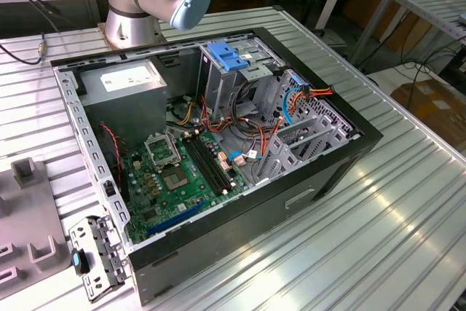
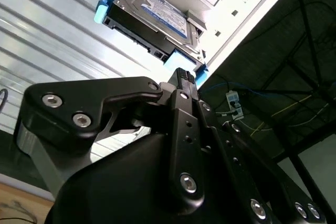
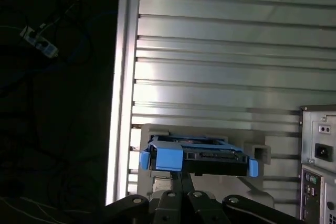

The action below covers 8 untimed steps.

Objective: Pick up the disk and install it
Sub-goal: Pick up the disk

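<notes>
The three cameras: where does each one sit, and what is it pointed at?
Exterior view: off the arm, looking down into the open computer case on the ribbed table; the arm's base shows.
Second wrist view: on the arm, looking past the gripper at the disk.
First wrist view: on the arm, facing the disk's end over the gripper.
Both wrist views share the gripper and the disk.

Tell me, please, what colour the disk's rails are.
Blue, best seen on the disk, first wrist view.

Open computer case (image 1: pixel 240 242) on ribbed metal table (image 1: pixel 386 245)
</notes>
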Each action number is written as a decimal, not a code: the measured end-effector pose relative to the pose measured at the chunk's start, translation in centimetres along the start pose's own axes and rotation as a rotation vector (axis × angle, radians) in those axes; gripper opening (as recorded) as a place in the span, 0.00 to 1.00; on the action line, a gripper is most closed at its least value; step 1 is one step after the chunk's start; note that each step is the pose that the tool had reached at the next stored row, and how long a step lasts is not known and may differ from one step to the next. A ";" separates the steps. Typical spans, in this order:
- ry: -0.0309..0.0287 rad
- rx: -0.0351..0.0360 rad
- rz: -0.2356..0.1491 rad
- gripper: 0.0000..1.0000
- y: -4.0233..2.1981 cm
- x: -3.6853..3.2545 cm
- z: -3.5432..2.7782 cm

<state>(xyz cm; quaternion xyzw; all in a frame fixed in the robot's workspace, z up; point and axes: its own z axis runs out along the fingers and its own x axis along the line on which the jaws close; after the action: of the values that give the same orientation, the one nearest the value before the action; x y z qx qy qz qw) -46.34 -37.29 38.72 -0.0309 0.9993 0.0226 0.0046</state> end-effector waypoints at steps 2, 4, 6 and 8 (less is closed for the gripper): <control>0.0008 -0.0002 -0.017 0.11 0.00 0.00 0.00; 0.0023 -0.0005 -0.050 0.11 0.00 0.00 0.00; 0.0032 -0.0007 -0.071 0.11 0.00 0.00 0.00; 0.0041 -0.0009 -0.091 0.11 0.00 0.00 0.00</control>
<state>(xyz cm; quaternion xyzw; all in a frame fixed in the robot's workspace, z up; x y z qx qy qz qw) -46.34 -37.29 38.72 -0.0765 0.9968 0.0227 0.0036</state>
